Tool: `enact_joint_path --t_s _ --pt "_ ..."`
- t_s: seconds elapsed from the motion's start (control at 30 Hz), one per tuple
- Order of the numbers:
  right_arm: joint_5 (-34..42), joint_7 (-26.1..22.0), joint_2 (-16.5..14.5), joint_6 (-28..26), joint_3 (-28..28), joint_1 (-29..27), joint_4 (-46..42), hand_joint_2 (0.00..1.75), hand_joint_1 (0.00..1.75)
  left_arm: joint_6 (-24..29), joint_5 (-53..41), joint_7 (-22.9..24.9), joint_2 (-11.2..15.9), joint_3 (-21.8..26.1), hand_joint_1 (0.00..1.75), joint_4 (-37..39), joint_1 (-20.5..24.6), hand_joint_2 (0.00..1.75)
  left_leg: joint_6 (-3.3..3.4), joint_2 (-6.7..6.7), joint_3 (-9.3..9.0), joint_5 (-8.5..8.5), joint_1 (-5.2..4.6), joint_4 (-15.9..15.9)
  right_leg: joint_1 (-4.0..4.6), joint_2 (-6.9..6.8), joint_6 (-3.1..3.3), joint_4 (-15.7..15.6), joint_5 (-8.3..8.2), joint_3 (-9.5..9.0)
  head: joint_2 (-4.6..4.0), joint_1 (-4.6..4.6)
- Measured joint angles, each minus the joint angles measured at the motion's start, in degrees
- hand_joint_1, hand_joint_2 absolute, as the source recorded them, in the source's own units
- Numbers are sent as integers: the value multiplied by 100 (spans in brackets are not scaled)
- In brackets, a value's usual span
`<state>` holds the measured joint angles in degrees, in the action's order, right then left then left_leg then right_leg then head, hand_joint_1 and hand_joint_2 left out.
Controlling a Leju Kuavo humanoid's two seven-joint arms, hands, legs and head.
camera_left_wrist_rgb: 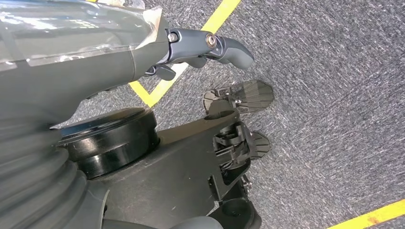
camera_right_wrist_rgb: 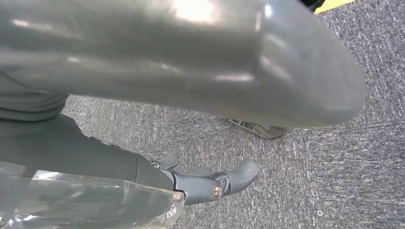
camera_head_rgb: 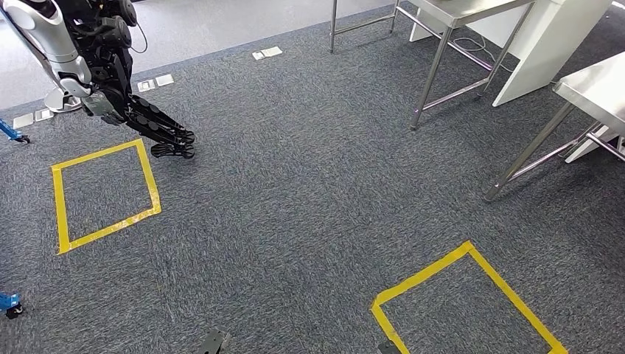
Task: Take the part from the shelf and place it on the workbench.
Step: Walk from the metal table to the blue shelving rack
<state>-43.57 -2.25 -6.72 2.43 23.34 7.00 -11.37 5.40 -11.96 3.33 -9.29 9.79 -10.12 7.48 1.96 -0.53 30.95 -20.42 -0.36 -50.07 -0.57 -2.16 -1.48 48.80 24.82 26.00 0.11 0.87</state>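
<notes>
Head view
- Floor: grey carpet (camera_head_rgb: 309,214).
- Tape squares: two, yellow; one at the left (camera_head_rgb: 103,195), one at lower right (camera_head_rgb: 464,302), well apart.
- Steel tables: two; one at top centre (camera_head_rgb: 457,29), one at the right edge (camera_head_rgb: 582,103), both on thin metal legs.
- White panel (camera_head_rgb: 538,51): one, standing between the two tables.
- Floor plates: three pairs, pale, in a row along the far carpet edge; the nearest to the tables at (camera_head_rgb: 267,53).
- Blue wheeled feet: two at the left edge, one higher (camera_head_rgb: 11,131), one lower (camera_head_rgb: 9,301).
- Second robot (camera_head_rgb: 110,81): one, at upper left, silver arm and dark legs, its feet just beyond the left tape square.
- Part, place: cannot tell.
- Part, long axis and heading: cannot tell.

Left wrist view
- Left hand (camera_left_wrist_rgb: 191,50): hangs over the carpet; the grey thumb sticks out straight, the darker fingers (camera_left_wrist_rgb: 165,71) mostly hidden by the cover; loose, with nothing in it.
- Tape: two yellow pieces, a corner beside the hand (camera_left_wrist_rgb: 162,86) and a strip at the far edge (camera_left_wrist_rgb: 372,217).

Right wrist view
- Right hand (camera_right_wrist_rgb: 205,179): hangs over the carpet; thumb and fingertips (camera_right_wrist_rgb: 167,162) slack and apart, grasping nothing.
- Tape: one yellow scrap at the picture's edge (camera_right_wrist_rgb: 334,5).
</notes>
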Motion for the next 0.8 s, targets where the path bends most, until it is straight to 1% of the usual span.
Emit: enact_joint_path --t_s 0.8 --pt "-137 33 7 -18 0 30 0 0 0 -18 -87 42 -9 2 0 0 38 175 0 0 -4 0 0 13 0 0 0 -14 -1 -2 0 0"
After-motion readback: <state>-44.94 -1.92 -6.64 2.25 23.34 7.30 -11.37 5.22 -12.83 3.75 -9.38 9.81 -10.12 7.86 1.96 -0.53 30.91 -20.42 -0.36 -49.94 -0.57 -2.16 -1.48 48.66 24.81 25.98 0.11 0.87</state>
